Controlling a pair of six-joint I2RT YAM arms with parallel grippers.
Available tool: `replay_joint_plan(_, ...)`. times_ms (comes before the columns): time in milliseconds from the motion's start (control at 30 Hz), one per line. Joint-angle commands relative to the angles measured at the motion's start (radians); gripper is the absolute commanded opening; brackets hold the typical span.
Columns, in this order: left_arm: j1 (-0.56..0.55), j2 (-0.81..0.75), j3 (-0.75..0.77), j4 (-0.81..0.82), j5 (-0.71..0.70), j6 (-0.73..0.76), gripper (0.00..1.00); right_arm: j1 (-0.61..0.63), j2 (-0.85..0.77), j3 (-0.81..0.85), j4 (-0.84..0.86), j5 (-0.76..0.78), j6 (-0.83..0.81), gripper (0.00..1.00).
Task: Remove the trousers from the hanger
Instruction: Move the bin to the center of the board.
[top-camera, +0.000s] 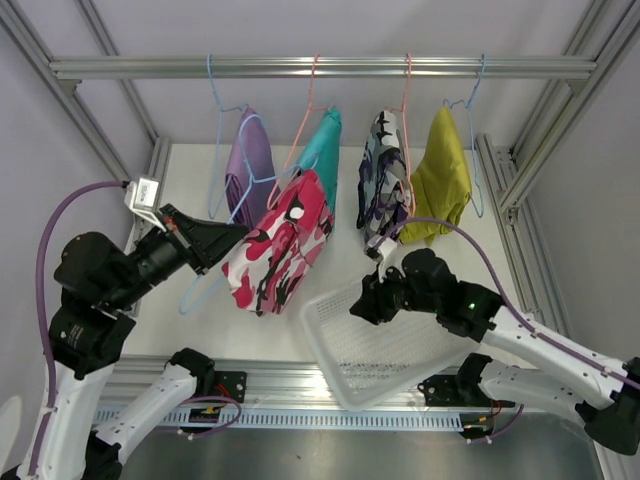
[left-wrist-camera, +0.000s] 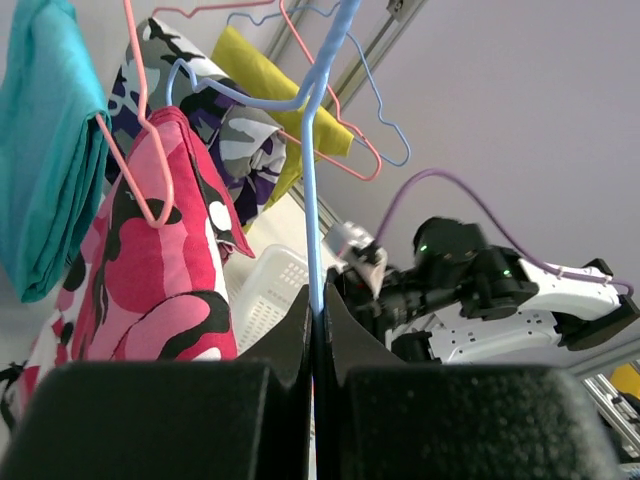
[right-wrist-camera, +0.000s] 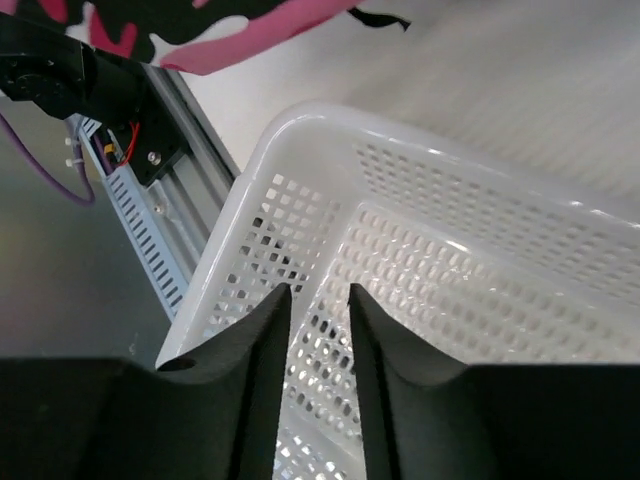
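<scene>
Five trousers hang below the rail (top-camera: 320, 67): lilac (top-camera: 250, 160), teal (top-camera: 323, 145), purple-grey camouflage (top-camera: 383, 180), mustard (top-camera: 440, 180), and pink-black-white camouflage (top-camera: 280, 240), which hangs lowest and nearest. My left gripper (top-camera: 235, 235) is shut on the thin wire of a light blue hanger (left-wrist-camera: 305, 180), right beside the pink camouflage trousers (left-wrist-camera: 150, 290). My right gripper (top-camera: 362, 300) is empty above the inside of a white perforated basket (top-camera: 390, 345), with its jaws slightly parted. The basket is tilted below the pink trousers.
Pink and blue wire hangers (top-camera: 405, 110) hook over the rail. Aluminium frame posts (top-camera: 530, 160) stand at both sides. A metal rail with cable ducts (top-camera: 330, 415) runs along the near table edge. The right arm (left-wrist-camera: 480, 290) shows in the left wrist view.
</scene>
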Motion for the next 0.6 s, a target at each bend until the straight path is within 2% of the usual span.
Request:
replay_joint_plan(0, 0.001, -0.024, 0.089, 0.185, -0.033, 0.035, 0.01, 0.038, 0.051, -0.026, 0.098, 0.013, 0.044, 0.32)
replay_joint_plan(33, 0.001, -0.022, 0.091, 0.18, -0.039, 0.032, 0.01, 0.044, 0.087, -0.032, 0.115, 0.017, 0.054, 0.22)
replay_joint_plan(67, 0.001, -0.022, 0.094, 0.176, -0.051, 0.028, 0.0, 0.056, 0.105, -0.036, 0.129, 0.022, 0.056, 0.18)
replay_joint_plan(167, 0.001, -0.035, 0.088, 0.174, -0.075, 0.022, 0.0, 0.064, 0.188, -0.037, 0.193, 0.027, 0.068, 0.11)
replay_joint_plan(567, 0.001, -0.079, 0.042, 0.151, -0.186, 0.042, 0.01, 0.072, 0.515, 0.061, 0.302, 0.06, 0.065, 0.08)
